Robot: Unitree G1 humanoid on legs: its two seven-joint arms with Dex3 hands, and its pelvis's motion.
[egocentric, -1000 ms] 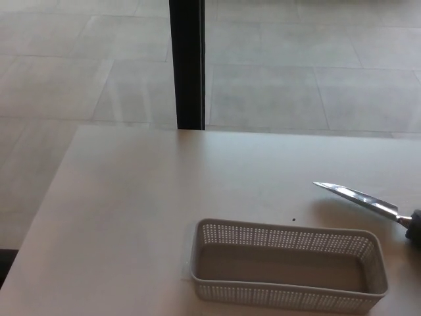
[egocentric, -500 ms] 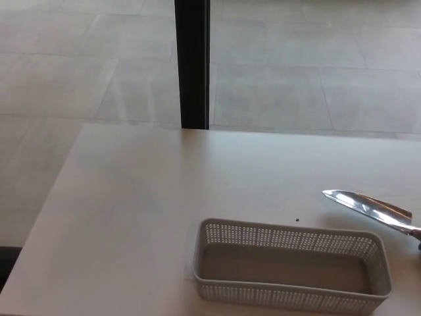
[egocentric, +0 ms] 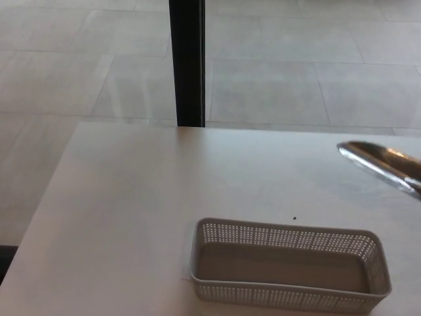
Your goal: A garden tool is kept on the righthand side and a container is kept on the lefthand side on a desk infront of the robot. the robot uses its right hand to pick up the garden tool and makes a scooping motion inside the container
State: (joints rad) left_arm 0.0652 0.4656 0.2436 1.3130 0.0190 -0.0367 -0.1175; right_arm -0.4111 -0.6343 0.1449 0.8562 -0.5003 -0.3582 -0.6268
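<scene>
The black post [egocentric: 187,62] is seen standing behind the pale surface [egocentric: 125,197], with grey floor tiles [egocentric: 296,79] spread beyond it. The perforated grey container [egocentric: 287,264] is found empty at the near edge, unchanged in place. At far right, the shiny trowel blade [egocentric: 381,163] is now raised higher above the surface than half a second ago, its handle cut off by the frame. Neither robot hand is shown, so the grip cannot be told.
</scene>
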